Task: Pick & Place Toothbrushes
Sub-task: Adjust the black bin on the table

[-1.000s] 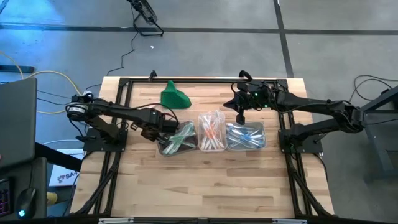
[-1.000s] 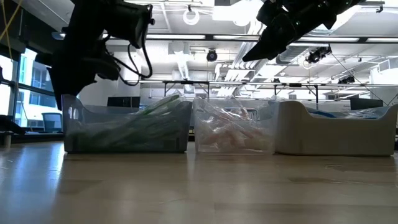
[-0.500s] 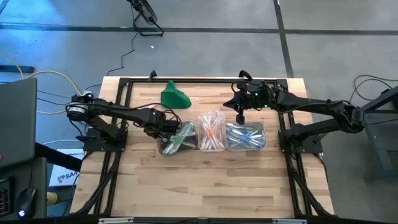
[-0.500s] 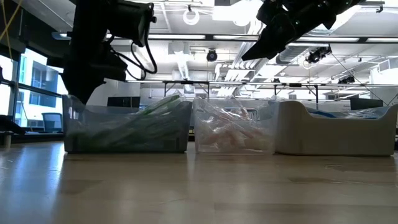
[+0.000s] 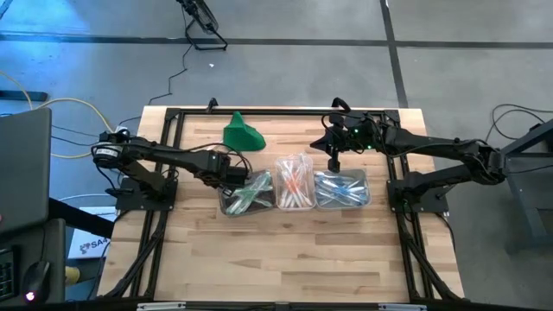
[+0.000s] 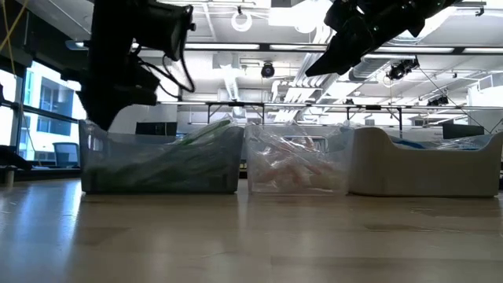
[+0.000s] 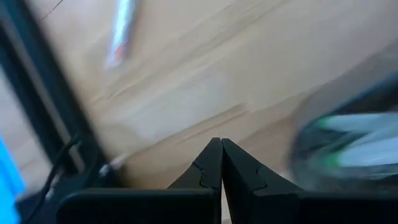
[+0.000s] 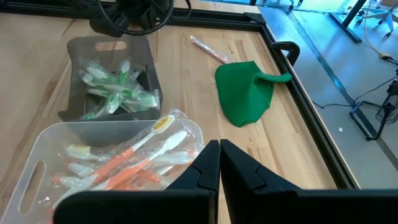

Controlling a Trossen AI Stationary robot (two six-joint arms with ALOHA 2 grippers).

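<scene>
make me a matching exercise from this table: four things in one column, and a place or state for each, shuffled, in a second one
Things
1. green toothbrushes
2. orange toothbrushes
3. blue toothbrushes
4. green cloth

Places or states
A. in the middle tub
B. loose on the table, outside the tubs
C. in the tub nearest the left gripper
D. in the tub below the right gripper

Pairs: 1-C, 2-A, 3-D, 4-B

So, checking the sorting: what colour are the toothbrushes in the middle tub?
Orange-pink and white toothbrushes; the right wrist view shows them best.
</scene>
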